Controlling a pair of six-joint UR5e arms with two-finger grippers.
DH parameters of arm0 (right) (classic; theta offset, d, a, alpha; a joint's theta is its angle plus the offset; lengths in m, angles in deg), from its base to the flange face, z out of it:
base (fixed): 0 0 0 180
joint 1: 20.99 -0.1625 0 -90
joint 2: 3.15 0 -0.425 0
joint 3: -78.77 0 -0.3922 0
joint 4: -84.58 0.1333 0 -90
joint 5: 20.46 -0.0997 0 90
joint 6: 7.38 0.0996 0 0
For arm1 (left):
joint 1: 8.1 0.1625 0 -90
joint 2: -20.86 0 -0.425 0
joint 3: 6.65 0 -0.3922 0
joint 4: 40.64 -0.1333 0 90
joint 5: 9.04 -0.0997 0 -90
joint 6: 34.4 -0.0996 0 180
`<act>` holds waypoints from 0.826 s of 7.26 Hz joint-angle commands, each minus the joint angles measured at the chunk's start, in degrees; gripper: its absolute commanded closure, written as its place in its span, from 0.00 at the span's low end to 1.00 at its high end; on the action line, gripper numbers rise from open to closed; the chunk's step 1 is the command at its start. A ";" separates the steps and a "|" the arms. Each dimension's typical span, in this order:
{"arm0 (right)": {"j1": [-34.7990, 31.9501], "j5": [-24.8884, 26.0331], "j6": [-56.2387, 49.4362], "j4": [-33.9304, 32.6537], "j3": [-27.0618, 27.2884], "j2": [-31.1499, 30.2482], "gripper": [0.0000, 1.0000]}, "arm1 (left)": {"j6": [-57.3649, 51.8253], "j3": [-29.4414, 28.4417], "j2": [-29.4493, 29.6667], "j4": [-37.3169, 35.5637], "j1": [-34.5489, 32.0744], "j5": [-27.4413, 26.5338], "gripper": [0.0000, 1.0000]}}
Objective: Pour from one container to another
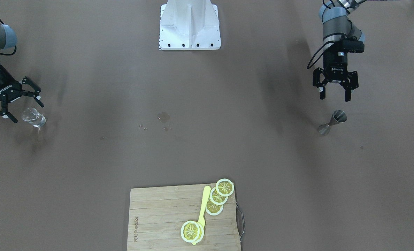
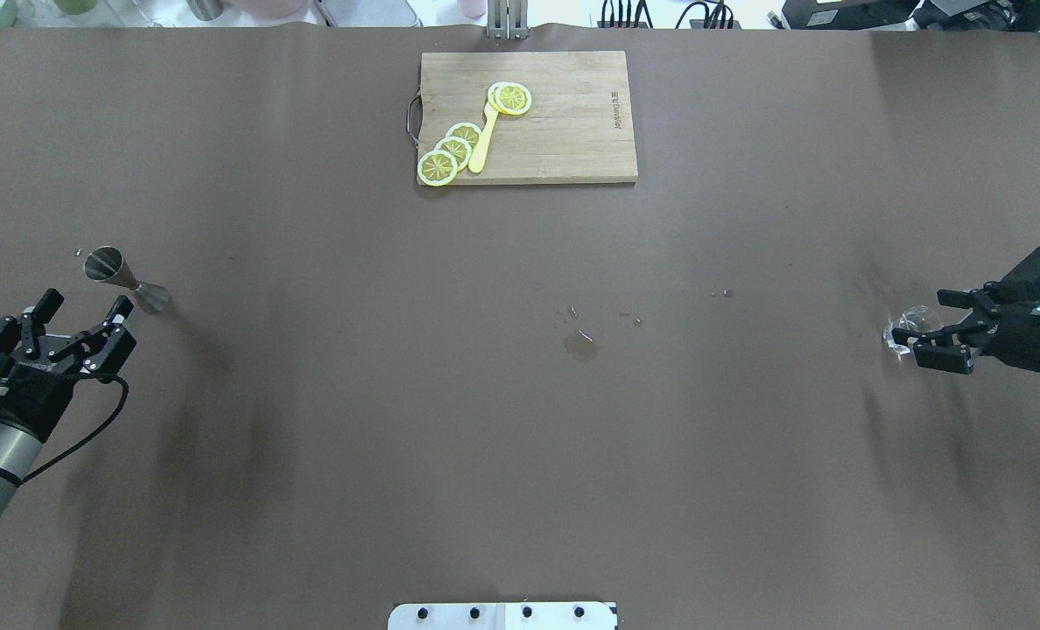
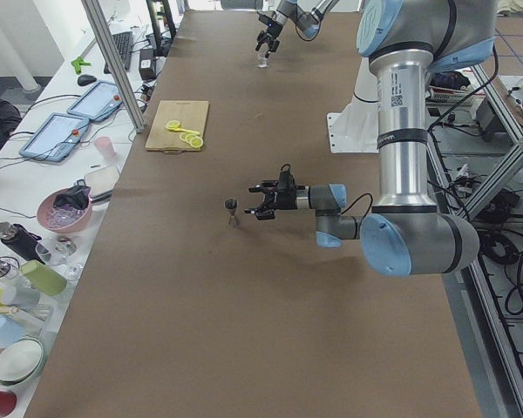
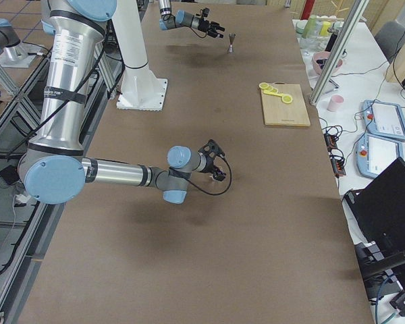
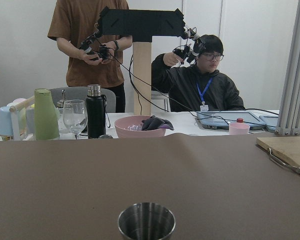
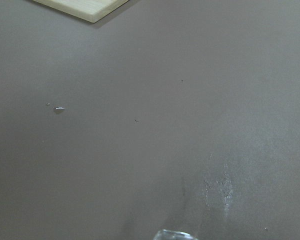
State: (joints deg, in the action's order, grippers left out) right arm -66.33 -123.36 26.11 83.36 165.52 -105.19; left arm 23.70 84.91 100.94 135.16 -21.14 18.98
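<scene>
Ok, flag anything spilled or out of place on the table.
A small puddle with stray droplets sits mid-table, away from both the jigger and the glass cup. Nothing else stands out.

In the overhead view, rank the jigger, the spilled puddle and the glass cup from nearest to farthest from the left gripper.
Measured from the left gripper:
1. jigger, just beyond its fingertips, on the left side.
2. puddle, in the middle.
3. glass cup, at the far right.

Overhead opposes front view, sharing board (image 2: pixel 564 131), wrist views seemingly low
</scene>
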 commanded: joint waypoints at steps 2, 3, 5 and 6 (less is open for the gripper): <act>0.25 2.00 0.52 7.45 -3.79 0.44 0.00 | 0.61 -1.72 0.68 0.07 0.03 -0.16 0.03; 0.86 3.57 0.53 7.55 -4.14 0.79 0.00 | 0.61 -2.34 1.12 -0.19 0.03 0.19 0.03; 1.21 3.85 0.70 11.82 -10.17 4.03 0.00 | 0.69 -4.10 2.87 -0.11 -0.14 -0.16 0.03; 1.22 3.85 1.66 12.90 -10.99 4.30 0.00 | 1.56 -5.15 3.75 0.07 -0.14 -0.25 0.03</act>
State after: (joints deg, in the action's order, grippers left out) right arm -65.22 -119.66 26.96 94.06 156.68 -101.84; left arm 24.59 80.88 103.62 135.07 -21.23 18.87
